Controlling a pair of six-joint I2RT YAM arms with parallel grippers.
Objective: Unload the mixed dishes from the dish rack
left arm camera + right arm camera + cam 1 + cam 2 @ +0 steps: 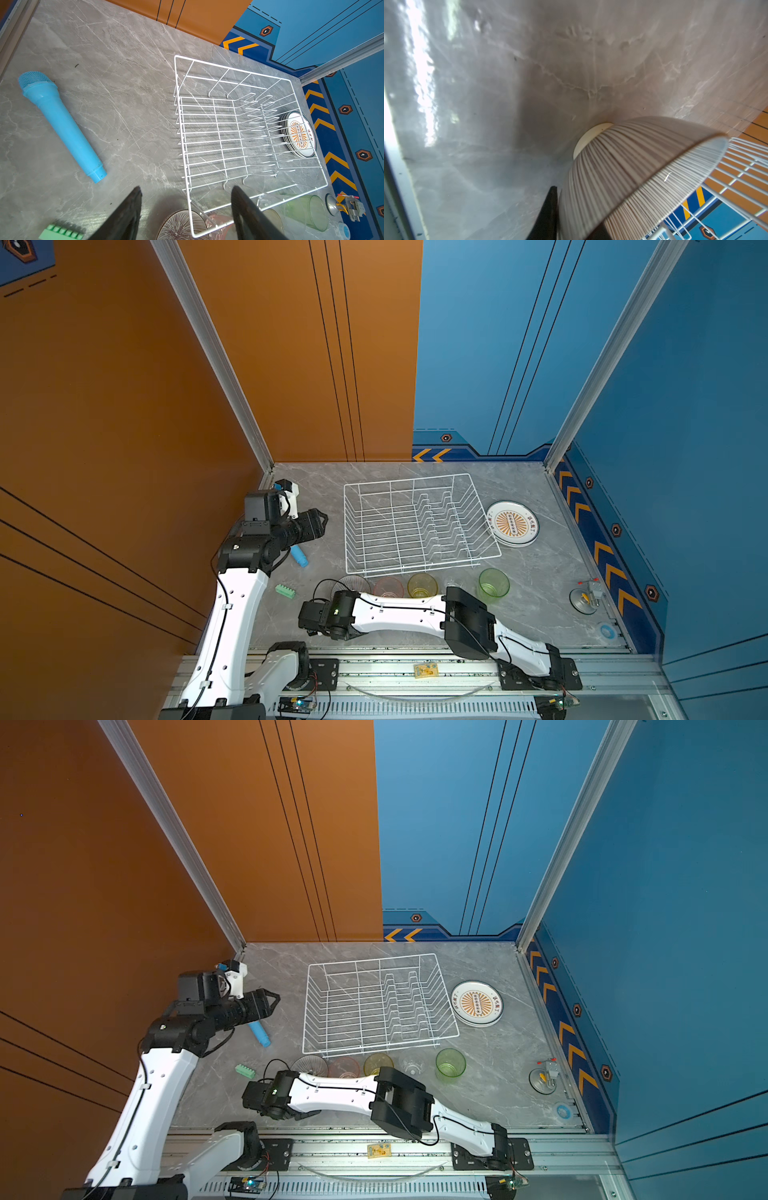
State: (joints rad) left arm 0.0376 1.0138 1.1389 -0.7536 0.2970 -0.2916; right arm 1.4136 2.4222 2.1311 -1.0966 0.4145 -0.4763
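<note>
White wire rack (390,526): mid-bench (540,572), with no dish in it that I can see.
Plates (512,523): stacked flat just right of the rack, towards the bench's right edge.
Tumblers: pink (388,587), yellow (422,585), clear (411,1065), green (493,583), upright in a row along the rack's front side.
Bowl (643,166): upright on its foot at the row's left end, by the rack's front left corner; whether it touches the wire I cannot tell.
Right gripper (572,209): fingers either side of the bowl's wall; gripping or loose, I cannot tell.
Left gripper (186,189): fingers wide apart, empty, between the left edge and the rack.
Step, I'd say: letting go of the bowl.
Doing it well: spread the fingers clear first, then lift straight off the rim; a sideways drag could tip the bowl or knock the pink tumbler.
</note>
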